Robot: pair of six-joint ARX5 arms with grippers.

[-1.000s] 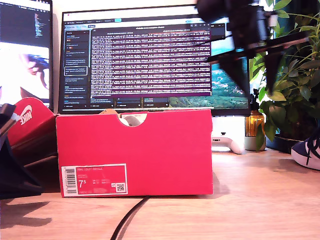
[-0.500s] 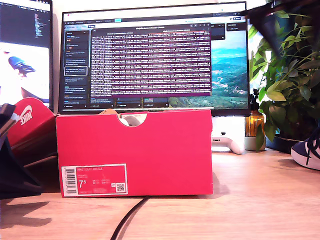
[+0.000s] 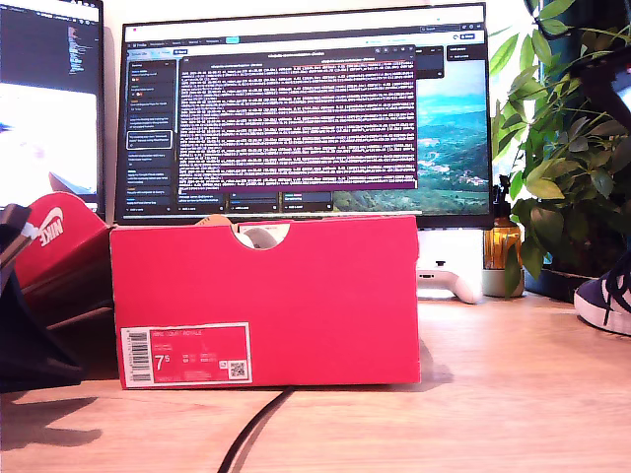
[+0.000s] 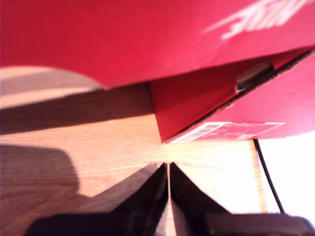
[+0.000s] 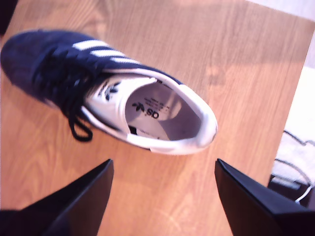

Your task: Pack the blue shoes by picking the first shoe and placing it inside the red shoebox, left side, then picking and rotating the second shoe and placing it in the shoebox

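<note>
Exterior view: red shoebox sits on the wooden desk, label end facing the camera, white size label at its lower corner toward the exterior view's left, half-round notch in the top edge. Its red lid with the white swoosh leans just beside it at the exterior view's left. One blue shoe is cut off at the exterior view's right edge, well apart from the box. Monitor and plant behind, white controller near the box's far corner, black cable running under the box front. First wrist view: my first gripper has its jaws closed together, nothing between them, hovering over bare desk near the box's corner and lid. Second wrist view: my second gripper is spread wide, empty, above the blue shoe, which lies upright on the desk, opening up, not touching either finger.
</note>
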